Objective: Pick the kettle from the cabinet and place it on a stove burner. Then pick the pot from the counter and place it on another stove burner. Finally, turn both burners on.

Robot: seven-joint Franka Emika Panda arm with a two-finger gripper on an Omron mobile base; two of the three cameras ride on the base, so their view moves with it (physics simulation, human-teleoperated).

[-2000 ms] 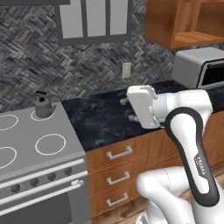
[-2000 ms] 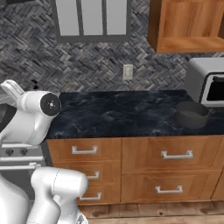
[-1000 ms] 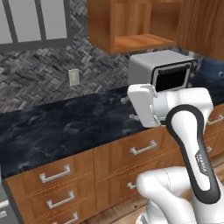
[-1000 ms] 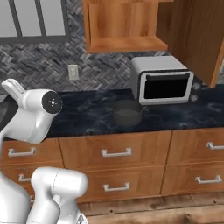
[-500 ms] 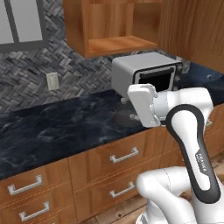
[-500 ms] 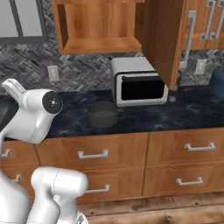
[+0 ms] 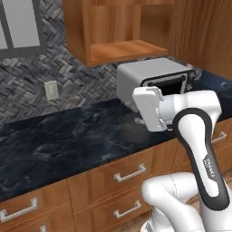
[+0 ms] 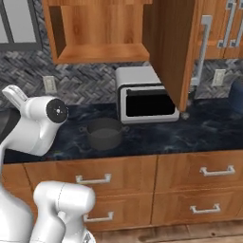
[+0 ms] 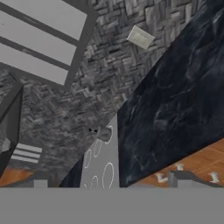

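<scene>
The pot (image 8: 104, 133), wide, low and dark grey, stands on the black counter (image 8: 204, 130) just left of a silver microwave. In the left base view the pot (image 7: 129, 130) is partly hidden behind my white hand. The wooden cabinet (image 8: 95, 35) with its doorless niche hangs above, its shelf bare. In the rolled hand view my gripper (image 9: 110, 179) is open with nothing between its tips. That view looks along the counter (image 9: 175, 100) to the grey stove (image 9: 104, 168), where the small kettle (image 9: 102, 133) stands at the back.
A silver microwave (image 8: 144, 98) sits on the counter under the cabinet. A cabinet door (image 8: 171, 47) stands open to the right of the niche. Brown drawers (image 8: 190, 190) with silver handles run below the counter. A wall outlet (image 7: 51, 89) is on the tiled backsplash.
The base has driven right along the counter, so both base views shifted: the stove left them, and the pot, microwave and cabinet niche came toward the middle. The gripper stays open.
</scene>
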